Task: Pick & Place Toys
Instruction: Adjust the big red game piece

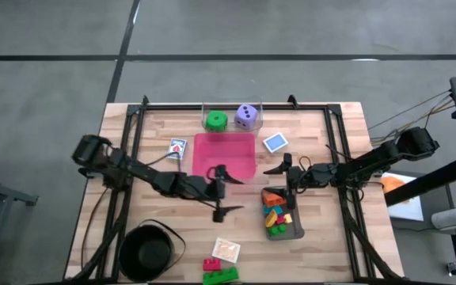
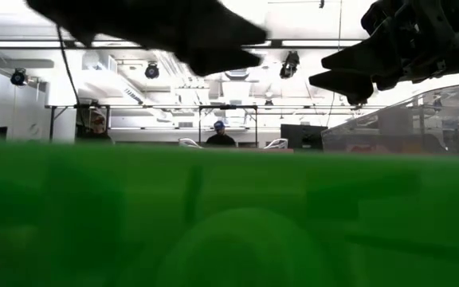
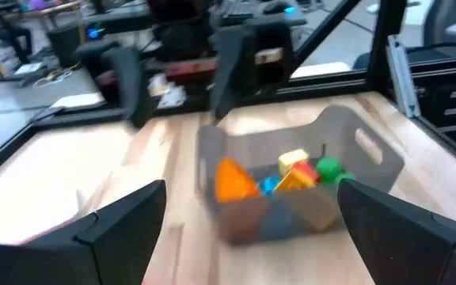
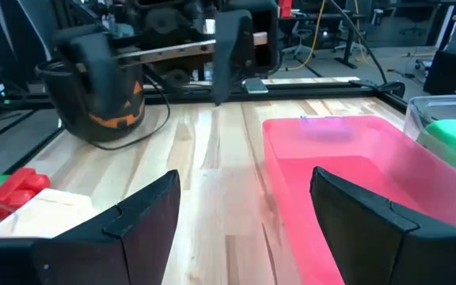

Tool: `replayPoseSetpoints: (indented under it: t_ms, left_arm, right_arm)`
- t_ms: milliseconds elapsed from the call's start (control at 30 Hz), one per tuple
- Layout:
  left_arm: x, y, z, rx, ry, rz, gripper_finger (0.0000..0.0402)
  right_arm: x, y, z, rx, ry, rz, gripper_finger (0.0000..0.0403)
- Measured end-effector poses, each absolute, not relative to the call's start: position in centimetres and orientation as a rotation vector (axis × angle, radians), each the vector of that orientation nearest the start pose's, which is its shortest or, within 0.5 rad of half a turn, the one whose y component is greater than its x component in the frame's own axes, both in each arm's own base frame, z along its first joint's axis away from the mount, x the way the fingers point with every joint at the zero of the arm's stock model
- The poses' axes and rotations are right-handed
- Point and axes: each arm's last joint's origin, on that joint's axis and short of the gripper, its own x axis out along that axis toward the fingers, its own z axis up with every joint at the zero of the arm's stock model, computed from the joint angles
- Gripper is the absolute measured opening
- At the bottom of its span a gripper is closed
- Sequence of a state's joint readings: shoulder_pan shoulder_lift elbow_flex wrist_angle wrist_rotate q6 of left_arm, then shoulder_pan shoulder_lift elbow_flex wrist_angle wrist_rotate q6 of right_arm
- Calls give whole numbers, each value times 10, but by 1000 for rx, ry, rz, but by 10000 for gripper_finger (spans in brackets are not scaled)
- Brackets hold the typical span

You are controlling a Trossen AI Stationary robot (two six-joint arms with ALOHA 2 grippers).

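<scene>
— Table (image 1: pixel 323 253) first: what is carried on it?

— At centre a pink tray (image 1: pixel 236 150) is laid flat, with a clear tray (image 1: pixel 206 111) behind it, in which a green die (image 1: pixel 216 120) and a purple die (image 1: pixel 247 116) are held. A black bowl (image 1: pixel 153 252) is set at the near left corner.

— And the bricks?

— Most are piled in a grey tray (image 1: pixel 295 226) right of centre (orange, yellow, blue, green and red are made out). A red brick (image 1: pixel 211 264) and a green brick (image 1: pixel 221 275) are left at the near edge, beside an orange card (image 1: pixel 226 250). Blue cards (image 1: pixel 275 142) are seen at either side of the pink tray.

— The claws?

— The left gripper (image 1: pixel 223 191) is held wide open, empty, between the pink tray and the grey one. The right gripper (image 1: pixel 287 180) is spread apart too, nothing grasped, above the grey tray's far end.
</scene>
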State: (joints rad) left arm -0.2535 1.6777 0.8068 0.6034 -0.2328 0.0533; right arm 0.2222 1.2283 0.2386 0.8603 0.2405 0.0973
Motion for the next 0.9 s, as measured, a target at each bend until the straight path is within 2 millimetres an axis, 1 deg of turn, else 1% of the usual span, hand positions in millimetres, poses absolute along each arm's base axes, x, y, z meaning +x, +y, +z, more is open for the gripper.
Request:
replayPoseSetpoints:
  t_ms: [133, 267, 467, 567, 700, 900]
  left_arm:
    - [301, -70, 190, 96, 269, 17, 374]
    - [270, -61, 191, 72, 255, 47, 374]
    - [233, -51, 189, 59, 230, 86, 374]
    - [220, -47, 186, 56, 220, 96, 374]
    - [207, -43, 181, 45, 218, 105, 374]
    - [198, -40, 169, 31, 249, 128, 374]
  right_arm:
    - [208, 39, 169, 64, 113, -28, 281]
    - [209, 39, 171, 61, 105, -33, 281]
    - [209, 39, 171, 95, 102, -36, 281]
    - [209, 39, 172, 100, 99, -40, 281]
    - [215, 40, 181, 108, 66, -45, 281]
    - [228, 40, 194, 107, 104, -64, 281]
